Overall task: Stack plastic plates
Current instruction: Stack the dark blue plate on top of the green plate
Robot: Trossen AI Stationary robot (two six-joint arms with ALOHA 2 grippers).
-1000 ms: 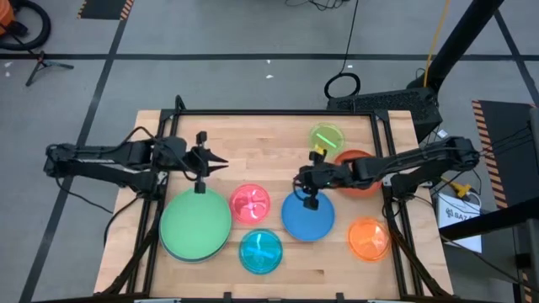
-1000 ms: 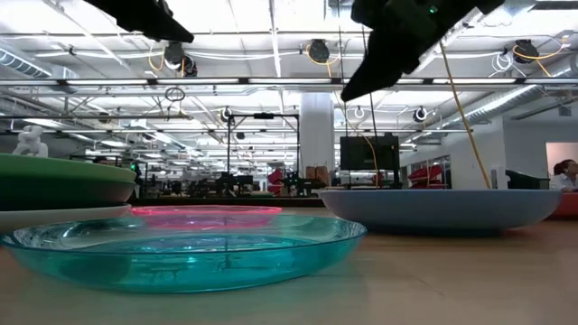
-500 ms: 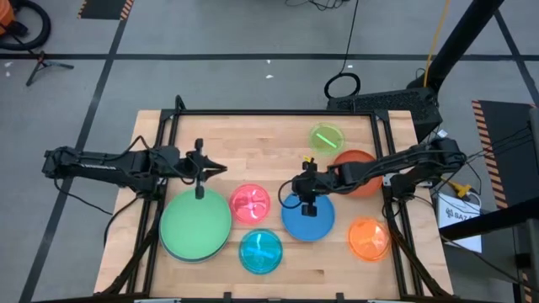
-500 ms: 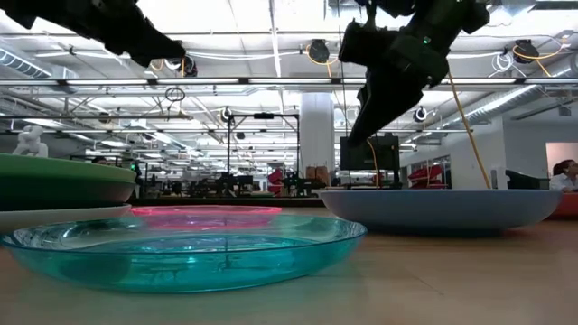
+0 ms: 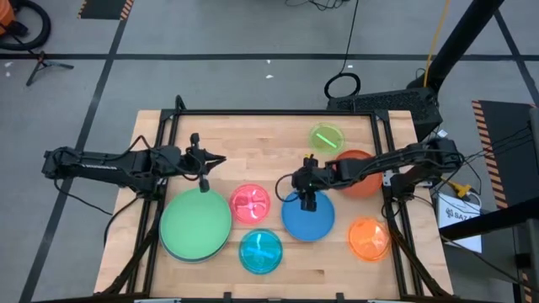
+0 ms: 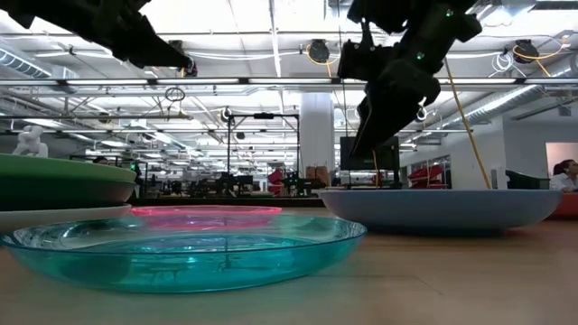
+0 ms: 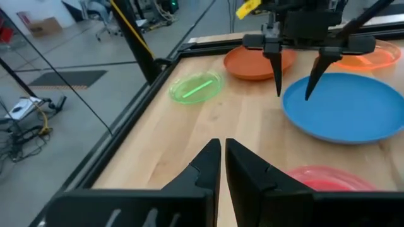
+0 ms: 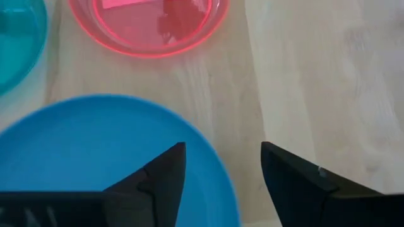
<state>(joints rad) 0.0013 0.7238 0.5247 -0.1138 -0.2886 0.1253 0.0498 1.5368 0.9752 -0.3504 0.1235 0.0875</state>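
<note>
The plastic plates lie flat on the wooden table: a large light green one [image 5: 195, 223] on top of a stack, pink [image 5: 250, 203], cyan [image 5: 261, 251], blue [image 5: 307, 216], orange [image 5: 368, 237], lime [image 5: 327, 137] and red-orange [image 5: 358, 177], the last partly under my right arm. My right gripper [image 5: 296, 181] [image 8: 224, 161] is open and tilted down, hanging just above the blue plate's far left rim [image 8: 208, 151] without touching it. My left gripper [image 5: 217, 160] [image 7: 222, 151] is shut on nothing, raised over bare wood beyond the green stack.
A black frame [image 5: 274, 113] edges the table's far and side borders. Bare wood lies between the two grippers and along the far edge. In the low view the cyan plate [image 6: 190, 248] stands nearest, the blue one [image 6: 442, 208] behind it at the right.
My right gripper has sunk toward the blue plate's far left rim, tipped further downward, and its fingers stand wider apart. My left gripper has come down a little and levelled out, staying over the wood beside the green stack. No plate has moved.
</note>
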